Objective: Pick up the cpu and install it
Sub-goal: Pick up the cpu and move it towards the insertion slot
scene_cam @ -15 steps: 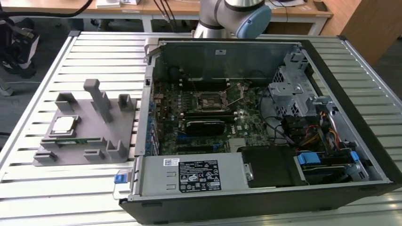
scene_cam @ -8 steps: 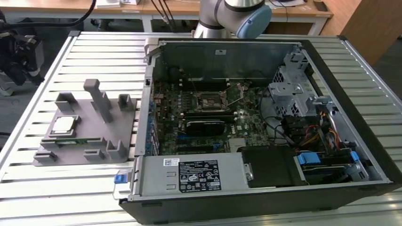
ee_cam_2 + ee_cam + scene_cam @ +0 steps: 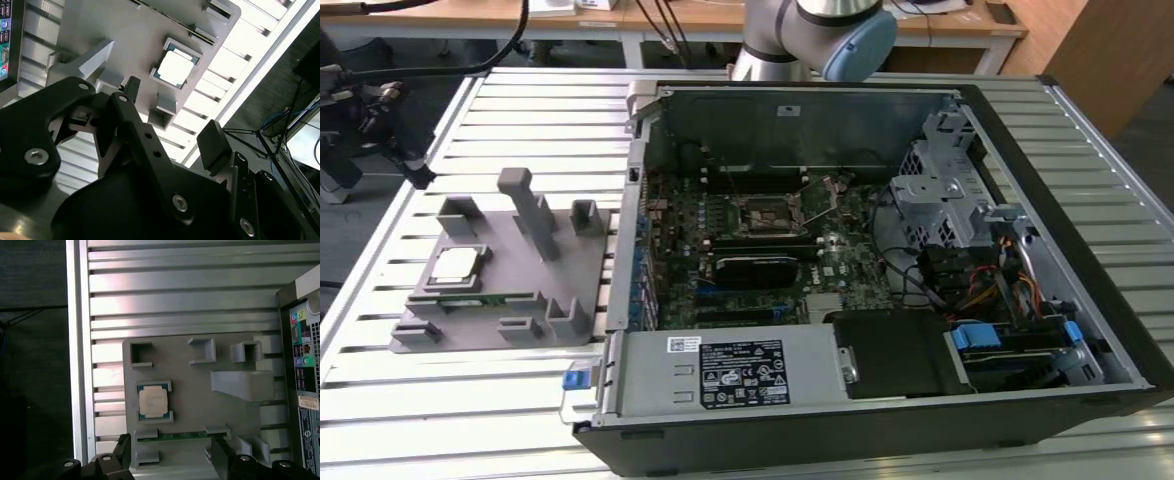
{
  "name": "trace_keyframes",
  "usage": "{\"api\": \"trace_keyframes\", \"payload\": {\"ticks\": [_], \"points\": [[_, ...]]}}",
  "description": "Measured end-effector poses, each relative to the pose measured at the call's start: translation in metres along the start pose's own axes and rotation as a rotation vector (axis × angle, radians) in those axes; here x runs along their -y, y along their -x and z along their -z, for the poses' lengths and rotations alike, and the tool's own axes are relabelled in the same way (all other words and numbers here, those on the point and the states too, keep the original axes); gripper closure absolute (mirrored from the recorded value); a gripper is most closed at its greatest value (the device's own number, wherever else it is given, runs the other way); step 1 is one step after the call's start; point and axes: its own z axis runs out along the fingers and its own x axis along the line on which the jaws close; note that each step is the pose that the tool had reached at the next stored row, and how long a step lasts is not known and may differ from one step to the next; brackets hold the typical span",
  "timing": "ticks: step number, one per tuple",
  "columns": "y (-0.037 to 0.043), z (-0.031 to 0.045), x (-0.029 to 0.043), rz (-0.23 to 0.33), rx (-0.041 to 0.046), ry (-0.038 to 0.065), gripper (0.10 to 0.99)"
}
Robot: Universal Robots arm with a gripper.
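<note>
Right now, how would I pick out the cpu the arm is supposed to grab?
Start at the open computer case; to the exterior view's left of it sits a grey plastic holder. The cpu lies flat in a nest on that holder. It is the small silvery-white square, unlike the long thin green memory stick beside it.

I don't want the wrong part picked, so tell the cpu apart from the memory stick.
The cpu is square; the memory stick is long and thin. The cpu has a silvery top; the stick is green. The cpu lies flat; the stick stands on edge. Both sit on the gray holder.
</note>
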Motion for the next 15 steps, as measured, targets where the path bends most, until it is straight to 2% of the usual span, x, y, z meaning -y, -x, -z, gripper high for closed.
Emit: {"api": "trace_keyframes", "payload": {"ticks": [1,2,15], "points": [[-0.0002,-0.0018,0.0003,0.0,0.0001,0.0,0.388],[-0.0004,-0.0035,0.0005,0.0,-0.0001,0.0,0.325],[-0.0041,-0.027,0.0023,-0.002,-0.0001,0.001,0.325]]}}
